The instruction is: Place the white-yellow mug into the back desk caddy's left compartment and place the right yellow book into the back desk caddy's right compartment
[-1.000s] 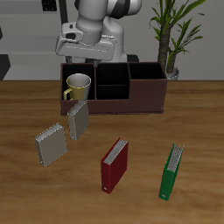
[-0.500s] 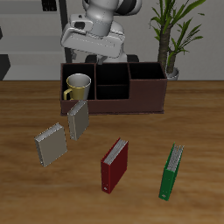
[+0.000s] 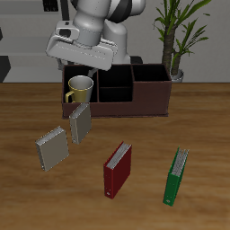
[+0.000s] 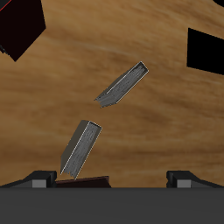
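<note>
One of the two placements read as complete and one as outstanding when I checked both views.

- The table (image 3: 198, 126) carried the back desk caddy (image 3: 126, 103) near its rear edge, and several books lay loose nearer the front.
- The caddy's right compartment (image 3: 151, 85) showed only its black lining, with no book in it.
- The gripper (image 3: 83, 61) hung above the caddy's mug end. In the wrist view the gripper (image 4: 112, 179) had its jaws spread wide with nothing between them.
- The right yellow book (image 3: 52, 147) stood on the table, tilted, well apart from the caddy. A second book of similar colour (image 3: 82, 122) stood between it and the caddy's front wall. Both appeared in the wrist view: the target (image 4: 122, 85) farther off, the other (image 4: 80, 147) closer to the camera.
- The white-yellow mug (image 3: 80, 88) sat upright inside the left compartment (image 3: 79, 108), handle toward the outer end wall.

My judgement was that the mug step was finished. The book step had not begun; it required a grasp on the outer book, not its neighbour.
</note>
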You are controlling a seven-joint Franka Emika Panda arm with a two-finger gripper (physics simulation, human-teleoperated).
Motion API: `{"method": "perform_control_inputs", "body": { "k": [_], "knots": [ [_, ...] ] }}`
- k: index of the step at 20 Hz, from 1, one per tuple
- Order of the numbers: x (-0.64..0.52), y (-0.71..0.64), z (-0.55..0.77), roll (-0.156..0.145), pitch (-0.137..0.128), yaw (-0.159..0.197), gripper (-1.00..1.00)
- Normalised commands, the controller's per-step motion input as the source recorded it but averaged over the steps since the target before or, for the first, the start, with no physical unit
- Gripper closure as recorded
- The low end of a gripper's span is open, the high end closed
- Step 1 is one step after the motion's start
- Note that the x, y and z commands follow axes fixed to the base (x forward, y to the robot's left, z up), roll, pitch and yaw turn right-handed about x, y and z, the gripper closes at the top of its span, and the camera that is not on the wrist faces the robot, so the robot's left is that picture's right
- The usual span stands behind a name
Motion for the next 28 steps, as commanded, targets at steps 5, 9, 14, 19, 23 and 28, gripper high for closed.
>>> {"method": "perform_control_inputs", "body": {
  "k": [5,9,14,19,23,28],
  "knots": [
    [0.55,-0.14,-0.14,0.081,0.042,-0.021,-1.0],
    [0.32,-0.11,-0.07,0.137,0.037,-0.07,-1.0],
    [0.31,-0.17,-0.01,0.138,-0.039,-0.082,-1.0],
    [0.3,-0.33,0.03,0.017,-0.044,-0.084,-1.0],
    [0.29,-0.31,-0.02,0.138,-0.051,-0.061,-1.0],
    [0.19,-0.25,-0.08,-0.037,-0.036,-0.089,-1.0]
  ]
}}
